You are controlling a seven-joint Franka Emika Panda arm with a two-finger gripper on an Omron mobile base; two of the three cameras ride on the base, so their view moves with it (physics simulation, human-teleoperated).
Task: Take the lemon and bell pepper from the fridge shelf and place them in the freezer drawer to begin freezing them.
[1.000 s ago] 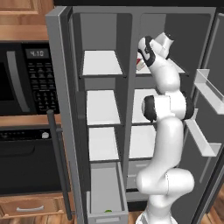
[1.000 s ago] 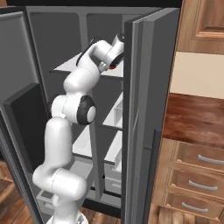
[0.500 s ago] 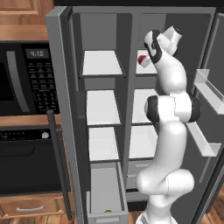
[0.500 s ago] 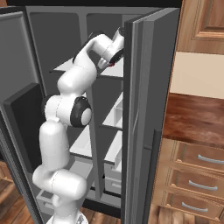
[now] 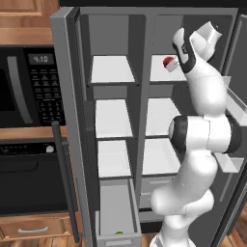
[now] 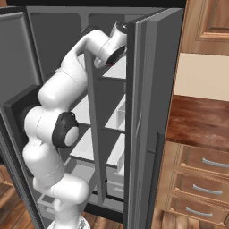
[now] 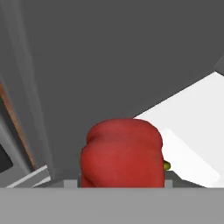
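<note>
Red bell pepper (image 7: 121, 153) | jaws now clamped on it | apparently lifted off fridge shelf (image 5: 159, 72)

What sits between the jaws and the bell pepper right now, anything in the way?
Nothing: in the hand view the bell pepper sits right at the gripper, whose jaws have shut on it. The left base view shows it above the fridge shelf.

bell pepper (image 7: 121, 153): 1 | white shelves in narrower column (image 5: 112, 69): 3 | microwave (image 5: 26, 87): 1
</note>
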